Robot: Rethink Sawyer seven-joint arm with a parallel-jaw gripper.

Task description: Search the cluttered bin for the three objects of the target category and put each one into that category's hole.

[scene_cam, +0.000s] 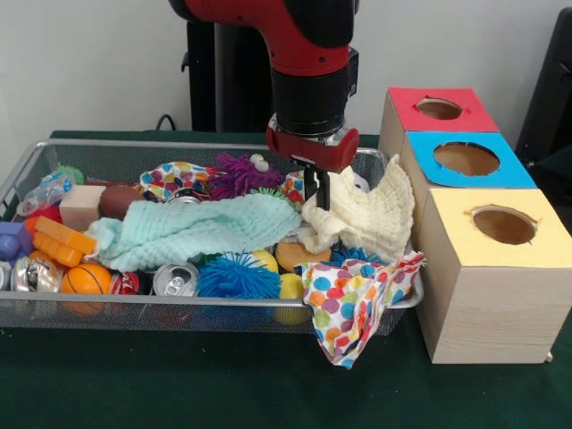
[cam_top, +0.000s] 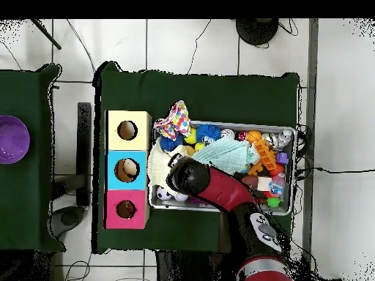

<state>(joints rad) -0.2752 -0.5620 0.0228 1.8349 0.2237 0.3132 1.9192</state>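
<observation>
Front view: the gripper [scene_cam: 316, 189] hangs low over the wire bin [scene_cam: 214, 311], at the end nearest the boxes. Its dark fingers [scene_cam: 312, 186] press into the cream knitted cloth [scene_cam: 371, 214]; whether they have closed on the fabric cannot be told, since the folds hide the tips. The cream knitted cloth rises toward the bin's end wall, probably bunched there by the contact. A mint knitted cloth [scene_cam: 201, 228] lies across the bin's middle, covering toys beneath it. A polka-dot cloth [scene_cam: 353, 304] hangs over the bin's front corner, half outside. If cloths are the target category, these three are likely the objects sought. Three boxes stand in a row beside the bin: red-topped box [scene_cam: 440, 109], blue-topped box [scene_cam: 466, 158], yellow-topped box [scene_cam: 503, 225], each hole facing up for dropping from above.

Overhead view: the arm [cam_top: 220, 192] reaches across the bin [cam_top: 295, 170], hiding the gripper. The polka-dot cloth [cam_top: 174, 120] spills over the corner nearest the yellow-topped box [cam_top: 127, 130].
</observation>
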